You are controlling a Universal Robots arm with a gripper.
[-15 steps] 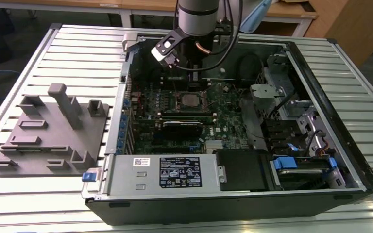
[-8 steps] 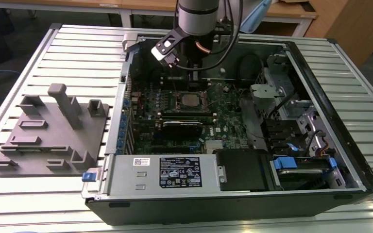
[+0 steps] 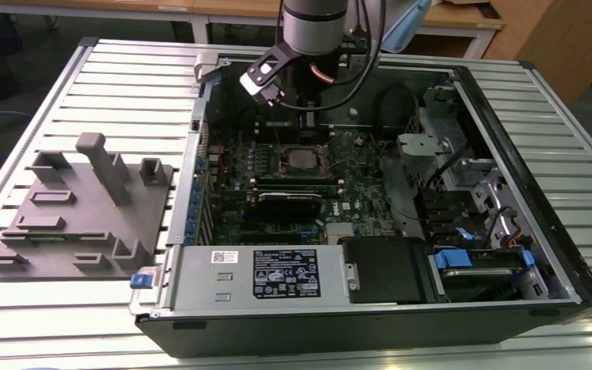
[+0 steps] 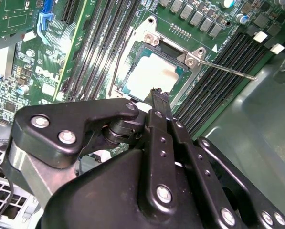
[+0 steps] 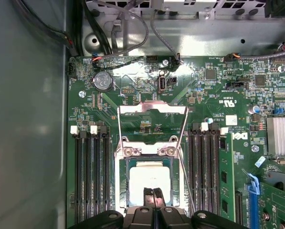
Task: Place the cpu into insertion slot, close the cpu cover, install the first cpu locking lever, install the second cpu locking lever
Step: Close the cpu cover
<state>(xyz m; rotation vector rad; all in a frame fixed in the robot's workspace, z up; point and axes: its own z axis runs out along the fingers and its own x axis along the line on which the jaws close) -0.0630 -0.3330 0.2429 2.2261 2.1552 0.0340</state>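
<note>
Sitting flat in the insertion slot (image 5: 124, 177), the cpu (image 5: 149, 177) shows its pale metal top. The cpu cover (image 5: 153, 108) is swung open off the socket and a thin wire lever (image 4: 228, 70) juts out to one side. The gripper (image 5: 153, 195) hovers over one edge of the chip, its fingers pressed together on nothing I can see. The chip looks light, rigid and slick, probably delicate underneath, so I judge its bare edges the only safe hold. The cover is thin, springy sheet, best pushed at its free rim.
</note>
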